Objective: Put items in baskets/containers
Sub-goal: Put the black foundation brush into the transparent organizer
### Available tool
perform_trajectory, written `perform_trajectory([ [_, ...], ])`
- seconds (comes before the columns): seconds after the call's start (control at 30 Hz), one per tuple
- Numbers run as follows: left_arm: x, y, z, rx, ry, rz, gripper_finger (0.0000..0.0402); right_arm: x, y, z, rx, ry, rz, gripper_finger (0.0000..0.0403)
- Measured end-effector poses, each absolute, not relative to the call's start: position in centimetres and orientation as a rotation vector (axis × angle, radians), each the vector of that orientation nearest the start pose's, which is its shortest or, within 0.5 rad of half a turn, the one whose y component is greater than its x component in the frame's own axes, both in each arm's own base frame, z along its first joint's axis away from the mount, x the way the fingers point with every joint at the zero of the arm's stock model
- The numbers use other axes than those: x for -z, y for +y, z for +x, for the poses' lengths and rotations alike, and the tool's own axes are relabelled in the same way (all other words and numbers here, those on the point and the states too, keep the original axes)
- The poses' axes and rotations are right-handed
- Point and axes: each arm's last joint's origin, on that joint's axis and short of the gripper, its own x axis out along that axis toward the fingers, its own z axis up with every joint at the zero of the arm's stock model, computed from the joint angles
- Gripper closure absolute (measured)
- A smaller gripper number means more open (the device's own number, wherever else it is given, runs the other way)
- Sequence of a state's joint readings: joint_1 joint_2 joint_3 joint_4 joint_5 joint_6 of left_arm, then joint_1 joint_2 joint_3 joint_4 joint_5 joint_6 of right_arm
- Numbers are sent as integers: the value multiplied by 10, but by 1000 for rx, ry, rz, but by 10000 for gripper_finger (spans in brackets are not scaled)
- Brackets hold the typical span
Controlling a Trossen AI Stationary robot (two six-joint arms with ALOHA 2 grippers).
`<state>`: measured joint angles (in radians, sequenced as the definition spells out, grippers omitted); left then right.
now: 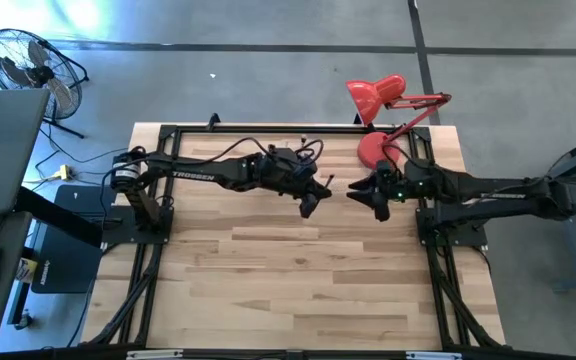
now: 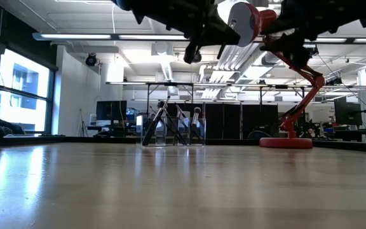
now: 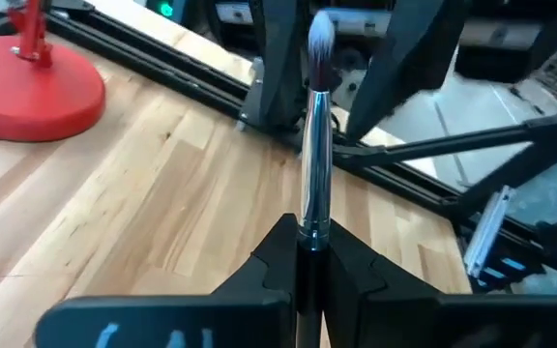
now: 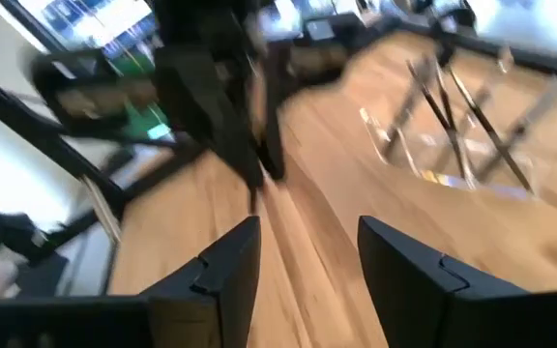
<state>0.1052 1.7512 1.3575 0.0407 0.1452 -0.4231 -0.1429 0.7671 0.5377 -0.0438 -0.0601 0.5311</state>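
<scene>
**Brush in the left fingers, holder still some way off**

The makeup brush (image 3: 315, 145) sits clamped between the left gripper (image 3: 307, 253)'s fingers (image 3: 356, 271), pinched at the handle just behind the silvery ferrule, with the bristle tip pointing straight out ahead. Both grippers hang above the desk (image 1: 298, 290)'s far half, close to each other. The clear holder (image 2: 170, 137) stands on the desk with several brushes leaning in it, crossed at angles.

To do this step well, the left arm would probably need to bring the brush over the holder's open top and tilt it nearer upright before letting go, steering clear of the leaning brushes.

The right gripper (image 4: 303, 261) hangs with fingers partly open, holding nothing, beside the red desk lamp (image 1: 383, 110).
</scene>
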Motion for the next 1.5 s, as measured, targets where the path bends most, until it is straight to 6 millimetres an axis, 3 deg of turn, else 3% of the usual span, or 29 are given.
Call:
perform_trajectory([
  [0.23,-300,45,396,-144,350,-434,385,-242,-23,171,188,356,605,239],
  [0.37,-316,50,380,-217,358,-371,385,-230,-22,169,184,387,663,246],
  [0.57,-324,57,357,-379,426,-278,385,-216,-20,166,179,439,721,253],
  [0.7,-311,65,335,-429,413,-288,385,-213,-20,166,191,444,719,252],
  [0.83,-281,76,307,-489,392,-357,385,-213,-22,166,243,422,705,254],
  [0.93,-263,82,292,-502,233,-395,385,-213,-24,165,303,403,668,257],
  [1.13,-242,80,266,-384,-274,-322,385,-214,-30,164,495,337,541,256],
  [1.27,-214,89,267,-435,-266,-259,385,-216,-35,163,666,278,462,258],
  [1.5,-203,135,296,-332,-262,-235,385,-219,-40,163,817,207,408,261],
])
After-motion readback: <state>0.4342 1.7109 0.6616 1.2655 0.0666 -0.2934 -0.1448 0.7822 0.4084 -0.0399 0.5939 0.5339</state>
